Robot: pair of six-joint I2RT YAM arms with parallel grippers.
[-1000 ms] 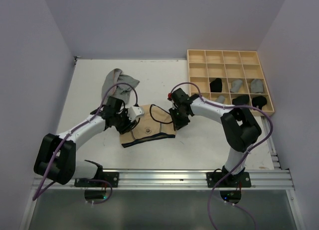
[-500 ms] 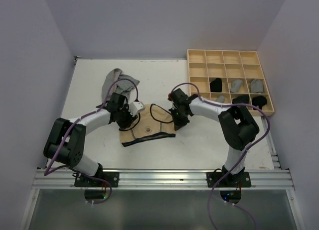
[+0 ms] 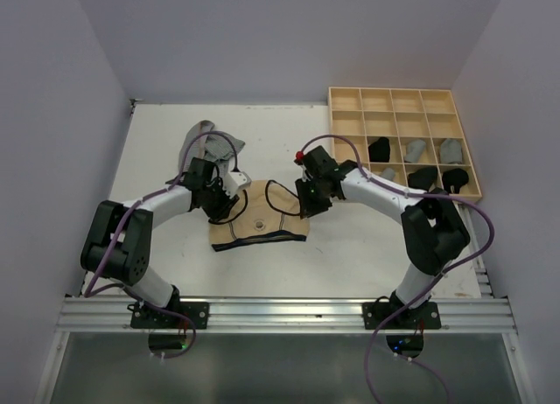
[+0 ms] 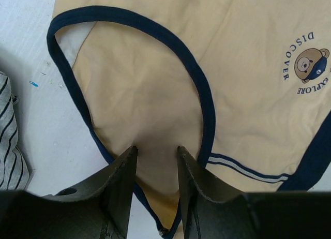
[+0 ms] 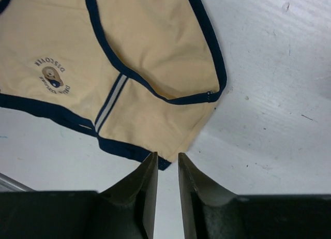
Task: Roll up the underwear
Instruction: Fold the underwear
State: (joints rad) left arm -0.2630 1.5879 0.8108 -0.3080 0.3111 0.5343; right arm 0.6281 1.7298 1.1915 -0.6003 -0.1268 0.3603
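Lying flat near the middle of the white table, the tan underwear with dark trim sits between both arms: the left gripper is poised at its left leg opening, jaws moderately apart and perhaps brushing the cloth, though that is hard to tell, while the right gripper hovers at its right corner, jaws narrowly apart and holding nothing. To roll neatly, both should probably pinch one edge evenly and turn together, keeping the cloth taut. A heap of grey garments lies far left, a wooden tray far right, with pale lilac walls around.
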